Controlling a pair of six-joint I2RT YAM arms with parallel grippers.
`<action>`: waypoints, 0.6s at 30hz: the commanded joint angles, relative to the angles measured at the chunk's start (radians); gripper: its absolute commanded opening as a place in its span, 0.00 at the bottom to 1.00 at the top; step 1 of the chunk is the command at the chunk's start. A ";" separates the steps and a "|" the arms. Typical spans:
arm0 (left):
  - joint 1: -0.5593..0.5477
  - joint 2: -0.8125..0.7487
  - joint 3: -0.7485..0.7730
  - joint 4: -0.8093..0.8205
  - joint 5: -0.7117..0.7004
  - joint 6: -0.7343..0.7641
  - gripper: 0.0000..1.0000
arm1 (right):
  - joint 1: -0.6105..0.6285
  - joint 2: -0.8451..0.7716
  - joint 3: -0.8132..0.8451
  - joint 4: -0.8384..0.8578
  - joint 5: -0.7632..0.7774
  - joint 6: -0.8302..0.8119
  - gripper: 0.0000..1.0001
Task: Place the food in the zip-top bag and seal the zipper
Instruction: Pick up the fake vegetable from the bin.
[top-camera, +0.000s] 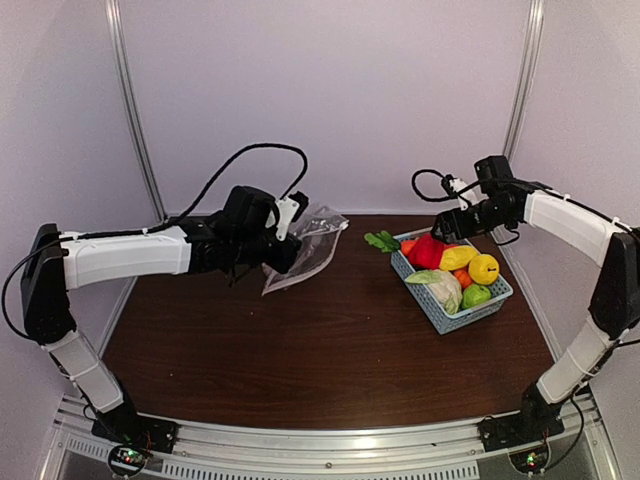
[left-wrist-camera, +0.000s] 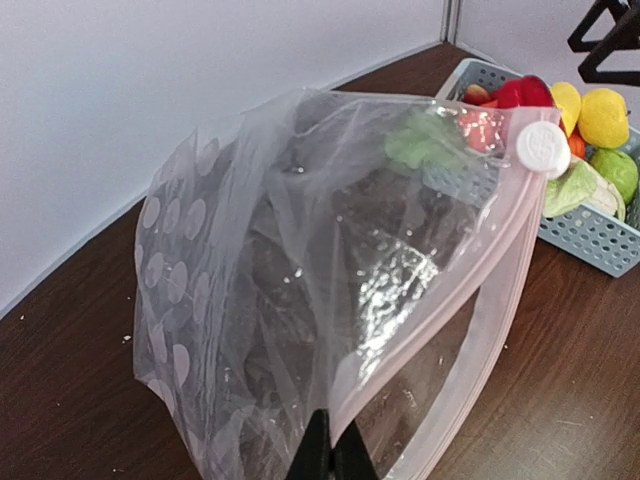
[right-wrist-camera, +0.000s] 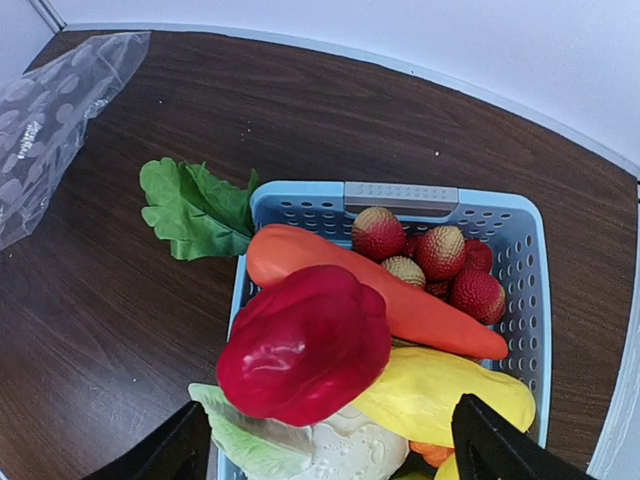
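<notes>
The zip-top bag (left-wrist-camera: 260, 260) hangs clear and floppy above the table, white dots on its left side. Its mouth gapes to the right, and the pink zipper (left-wrist-camera: 487, 262) strip ends in a white slider (left-wrist-camera: 541, 148). My left gripper (left-wrist-camera: 330, 455) is shut on the bag's mouth edge and holds it up (top-camera: 305, 250). The food lies in a light-blue basket (right-wrist-camera: 400, 195): a red pepper (right-wrist-camera: 305, 345), a long orange carrot (right-wrist-camera: 420, 310), a yellow fruit (right-wrist-camera: 440, 390), a pale cabbage (right-wrist-camera: 345, 455) and bumpy red fruits (right-wrist-camera: 440, 255). My right gripper (right-wrist-camera: 330, 450) hovers open above the pepper, holding nothing.
The carrot's leafy greens (right-wrist-camera: 195, 210) stick out over the basket's back left corner. The basket (top-camera: 455, 300) stands at the right of the brown table, near the right wall. A yellow apple (top-camera: 484, 268) and a green fruit (top-camera: 476, 294) sit at its near end.
</notes>
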 joint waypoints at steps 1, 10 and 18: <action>0.063 -0.057 -0.095 0.195 0.032 -0.113 0.00 | -0.014 0.077 0.033 0.015 -0.012 0.063 0.98; 0.070 -0.069 -0.113 0.223 0.048 -0.102 0.00 | -0.024 0.177 0.083 0.007 -0.082 0.157 0.98; 0.070 -0.069 -0.115 0.224 0.054 -0.107 0.00 | -0.026 0.234 0.109 0.017 -0.131 0.201 0.94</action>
